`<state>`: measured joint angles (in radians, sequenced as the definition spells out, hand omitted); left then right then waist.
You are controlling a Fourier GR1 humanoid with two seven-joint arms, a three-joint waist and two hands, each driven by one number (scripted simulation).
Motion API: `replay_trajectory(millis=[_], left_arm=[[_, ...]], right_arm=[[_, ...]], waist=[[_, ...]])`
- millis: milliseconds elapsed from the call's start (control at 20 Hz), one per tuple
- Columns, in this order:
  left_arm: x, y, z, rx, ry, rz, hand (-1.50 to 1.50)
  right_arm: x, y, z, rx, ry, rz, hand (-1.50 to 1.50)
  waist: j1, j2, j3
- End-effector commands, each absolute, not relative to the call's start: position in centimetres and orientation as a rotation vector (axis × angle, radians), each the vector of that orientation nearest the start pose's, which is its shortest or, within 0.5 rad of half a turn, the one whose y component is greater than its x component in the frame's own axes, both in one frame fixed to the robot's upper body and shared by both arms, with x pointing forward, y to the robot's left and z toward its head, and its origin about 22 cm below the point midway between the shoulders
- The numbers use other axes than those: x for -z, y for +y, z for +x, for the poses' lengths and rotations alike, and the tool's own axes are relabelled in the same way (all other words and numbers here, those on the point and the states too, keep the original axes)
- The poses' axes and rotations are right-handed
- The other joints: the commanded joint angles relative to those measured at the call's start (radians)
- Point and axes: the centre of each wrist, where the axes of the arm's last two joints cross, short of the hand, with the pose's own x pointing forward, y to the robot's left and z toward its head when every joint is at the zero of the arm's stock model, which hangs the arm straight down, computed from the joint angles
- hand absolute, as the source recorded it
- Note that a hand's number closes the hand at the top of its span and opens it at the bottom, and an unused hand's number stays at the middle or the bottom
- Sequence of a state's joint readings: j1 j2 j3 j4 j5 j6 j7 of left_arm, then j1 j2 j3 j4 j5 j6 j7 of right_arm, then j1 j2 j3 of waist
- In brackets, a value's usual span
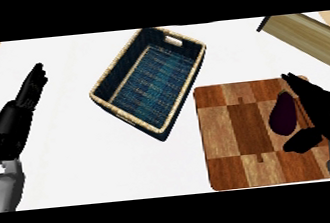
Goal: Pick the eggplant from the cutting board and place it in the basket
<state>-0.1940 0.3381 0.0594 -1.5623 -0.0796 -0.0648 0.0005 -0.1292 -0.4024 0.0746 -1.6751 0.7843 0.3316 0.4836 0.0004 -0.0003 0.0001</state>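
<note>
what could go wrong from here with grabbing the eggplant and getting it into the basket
1. The right hand lies along the eggplant's right side with fingers straight, not curled round it; closing may push the rounded eggplant so it rolls across the cutting board.
2. The basket sits at an angle left of the board with a raised rim; a low carry might clip it.

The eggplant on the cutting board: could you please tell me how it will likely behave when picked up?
The eggplant looks rounded and elongated, so it may roll on the flat cutting board if nudged sideways. Its dark skin appears smooth, so it might slip in the right hand beside it. Being plump, it probably stays stiff when lifted.
</note>
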Motion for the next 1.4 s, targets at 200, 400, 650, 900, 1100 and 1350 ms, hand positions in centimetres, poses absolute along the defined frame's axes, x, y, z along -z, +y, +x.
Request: replay_trajectory(millis=[200,400,650,900,1100,1350], left_arm=[[-6.6,30.3,29.2,0.363,-1.707,0.283,0.00],[-7.0,29.1,28.2,0.370,-1.736,0.287,0.00],[-6.5,30.2,28.3,0.365,-1.719,0.296,0.00],[-6.6,29.5,29.6,0.368,-1.735,0.292,0.00],[-6.0,28.4,29.1,0.383,-1.725,0.293,0.00],[-5.3,29.8,28.9,0.377,-1.722,0.298,0.00]], right_arm=[[-7.5,-29.1,27.9,-0.916,-0.991,-0.911,-1.50],[-4.2,-31.7,27.5,-0.962,-0.940,-0.903,-1.50],[-3.2,-29.5,29.1,-0.880,-0.987,-0.854,1.50],[-2.4,-30.4,29.7,-0.955,-1.026,-0.920,1.50],[-3.8,-29.1,29.6,-1.008,-1.035,-0.945,1.50],[-4.4,-27.4,28.9,-0.960,-0.874,-1.018,1.50]], waist=[[0.000,0.001,0.000],[0.002,0.001,0.000],[0.003,0.001,0.000],[0.001,0.002,0.000],[-0.001,0.000,0.000],[-0.007,0.000,-0.001]])
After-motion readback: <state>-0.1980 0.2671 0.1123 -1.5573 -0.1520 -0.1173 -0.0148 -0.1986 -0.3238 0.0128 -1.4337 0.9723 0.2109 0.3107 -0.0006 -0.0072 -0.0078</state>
